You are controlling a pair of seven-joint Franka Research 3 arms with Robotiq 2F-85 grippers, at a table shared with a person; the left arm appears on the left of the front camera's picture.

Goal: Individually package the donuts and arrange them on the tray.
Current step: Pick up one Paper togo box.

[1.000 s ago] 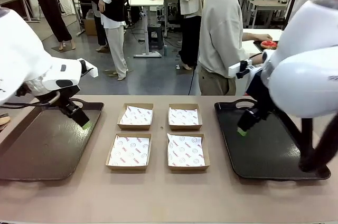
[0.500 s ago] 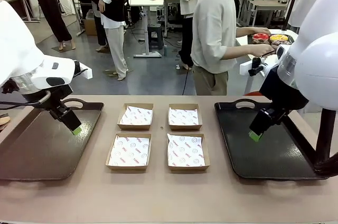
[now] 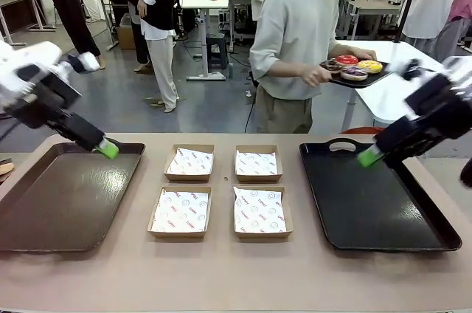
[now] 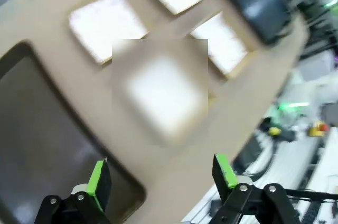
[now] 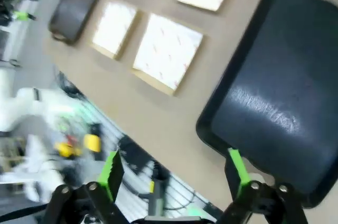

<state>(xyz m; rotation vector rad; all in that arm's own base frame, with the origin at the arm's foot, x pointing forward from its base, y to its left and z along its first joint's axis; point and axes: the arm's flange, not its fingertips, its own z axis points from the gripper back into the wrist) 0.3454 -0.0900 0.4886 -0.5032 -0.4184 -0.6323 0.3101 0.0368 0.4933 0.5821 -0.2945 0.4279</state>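
We find the donuts (image 3: pixel 352 68) not on the table (image 3: pixel 221 276) at all: all four lie flat, bunched together, on a small dark plate (image 3: pixel 366 81) that the person's hand (image 3: pixel 318 75) holds up beyond the far edge, right of the middle. That settles which arm we judge better placed. The right gripper (image 3: pixel 369 156) hangs above the far part of the right tray (image 3: pixel 369 213), and the plate lies up and away from it across the table edge, a little toward the middle. The left gripper (image 3: pixel 108 149) sits over the far right corner of the left tray (image 3: pixel 59 202), well apart from the donuts, with the four paper-lined boxes (image 3: pixel 258 212) between it and that side. Both claws are released: in each wrist view the green pads (image 5: pixel 112 167) stand wide apart with nothing between them. Being rings, the donuts offer no long axis to line up with, so we expect the approach to turn only on where the plate comes down. The boxes are unfilled and both trays bare, so we judge the packaging not yet begun.
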